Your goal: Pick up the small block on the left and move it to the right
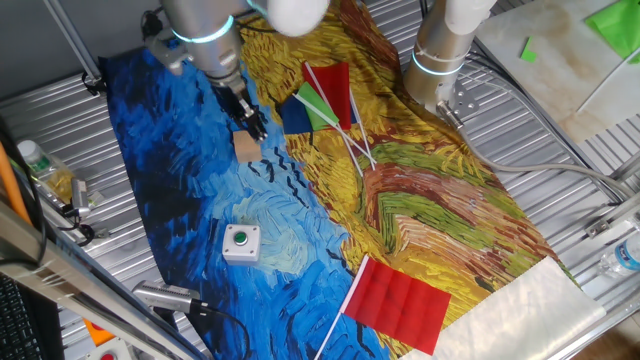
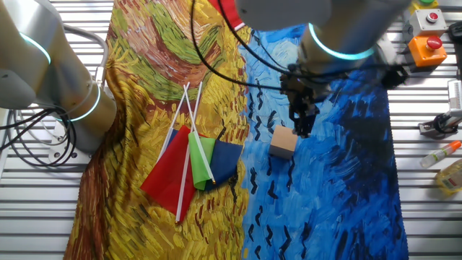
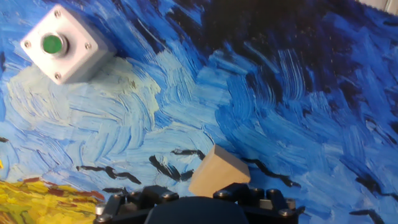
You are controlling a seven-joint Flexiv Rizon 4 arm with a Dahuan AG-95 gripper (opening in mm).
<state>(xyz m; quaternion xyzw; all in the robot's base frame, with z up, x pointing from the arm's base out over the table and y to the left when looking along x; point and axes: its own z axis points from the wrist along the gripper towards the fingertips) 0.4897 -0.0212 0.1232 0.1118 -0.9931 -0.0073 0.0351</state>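
The small block (image 1: 245, 148) is a plain tan wooden cube lying on the blue part of the painted cloth. It also shows in the other fixed view (image 2: 283, 141) and at the bottom of the hand view (image 3: 217, 174). My gripper (image 1: 256, 126) hangs just above and beside the block, with its dark fingers pointing down at the cloth (image 2: 302, 127). Nothing is between the fingers. They look close together, but no view shows the gap clearly. In the hand view only the gripper's dark base shows, below the block.
A white box with a green button (image 1: 241, 242) sits nearer the front on the blue cloth (image 3: 64, 43). Several small flags (image 1: 325, 100) lie on the yellow part, and a red flag (image 1: 400, 300) lies at the front right. A second arm's base (image 1: 440, 60) stands at the back.
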